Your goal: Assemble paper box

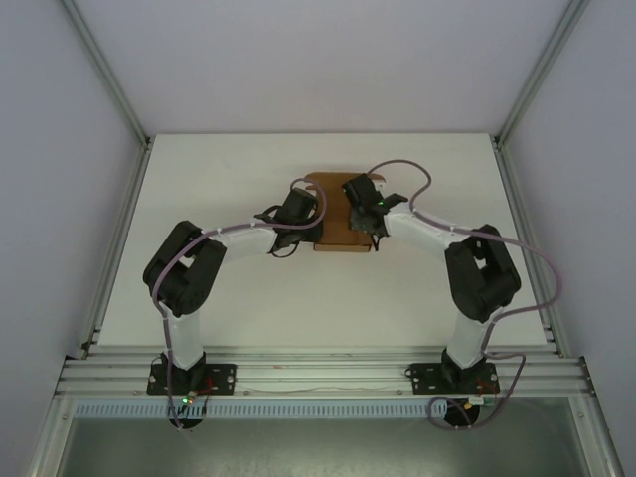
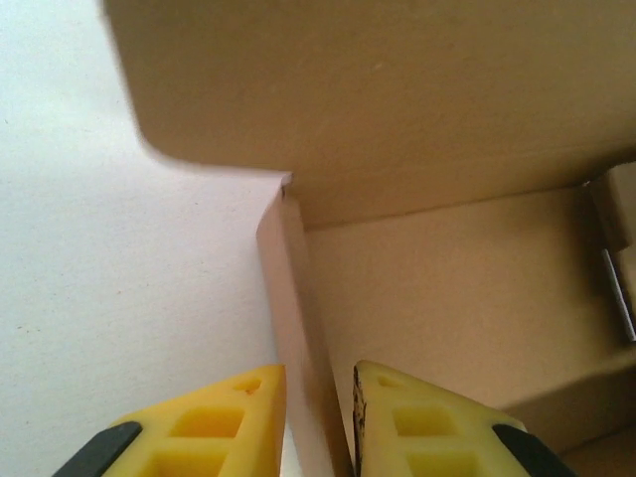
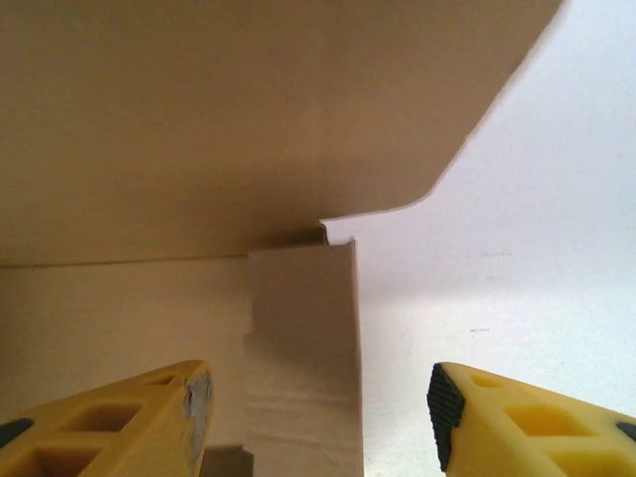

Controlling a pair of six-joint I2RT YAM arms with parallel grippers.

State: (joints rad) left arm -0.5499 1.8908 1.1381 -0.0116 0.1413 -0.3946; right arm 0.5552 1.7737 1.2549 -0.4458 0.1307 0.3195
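The paper box (image 1: pixel 334 221) is brown cardboard, lying open at the back middle of the table with its lid flap raised. My left gripper (image 1: pixel 301 211) is at the box's left side. In the left wrist view its yellow fingers (image 2: pixel 224 422) stand close on either side of the box's left side wall (image 2: pixel 303 328), slightly open around it. My right gripper (image 1: pixel 366 207) is at the box's right side. Its jaws are open wide around the right side wall (image 3: pixel 303 358); the wall stands near the left finger (image 3: pixel 149 417) with bare table showing before the right one.
The white table (image 1: pixel 248 298) has free room in front of and beside the box. Aluminium frame posts and grey walls (image 1: pixel 60 149) close in the left, right and back. A rail (image 1: pixel 318 373) runs along the near edge by the arm bases.
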